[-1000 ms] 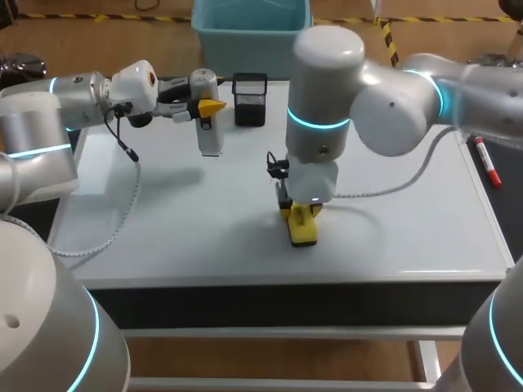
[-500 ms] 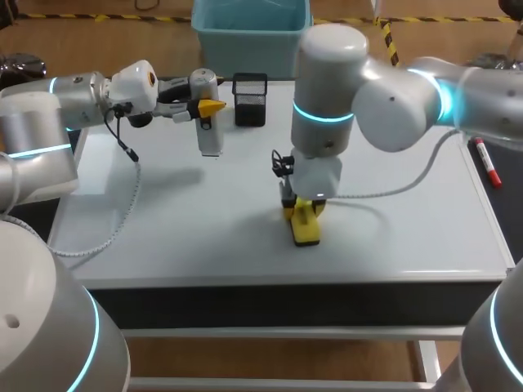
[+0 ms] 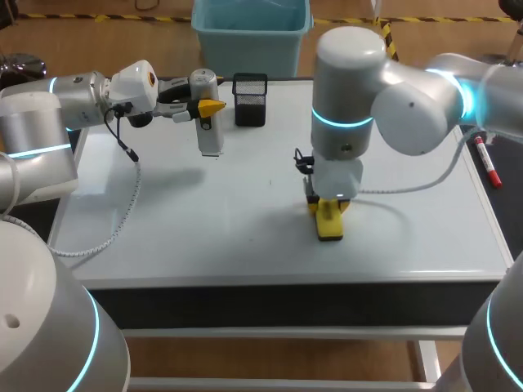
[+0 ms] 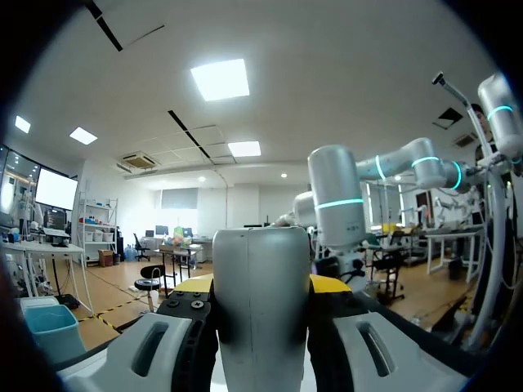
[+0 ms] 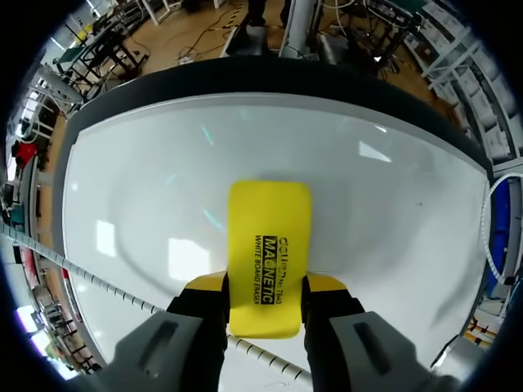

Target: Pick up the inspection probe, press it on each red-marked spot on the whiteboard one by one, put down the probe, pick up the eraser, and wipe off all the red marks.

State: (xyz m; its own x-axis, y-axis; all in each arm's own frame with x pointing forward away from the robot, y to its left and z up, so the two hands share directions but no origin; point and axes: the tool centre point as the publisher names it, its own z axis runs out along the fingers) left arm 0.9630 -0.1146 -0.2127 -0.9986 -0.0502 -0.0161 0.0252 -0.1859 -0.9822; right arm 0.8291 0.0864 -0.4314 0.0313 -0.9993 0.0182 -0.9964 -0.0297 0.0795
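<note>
Large glossy white whiteboard covers most of the counter. The right arm stands over the board's near-right middle. The right hand points straight down, its fingers closed on the two long sides of the yellow rectangular block eraser, which lies face-down on the board. The eraser's long axis runs near–far. At far left, the left hand clamps the grey-white cylindrical inspection probe over the board. No red marks discernible. Judgement: wiping falls to the right arm, and the widest strokes would run left–right, across the eraser's long axis.
</note>
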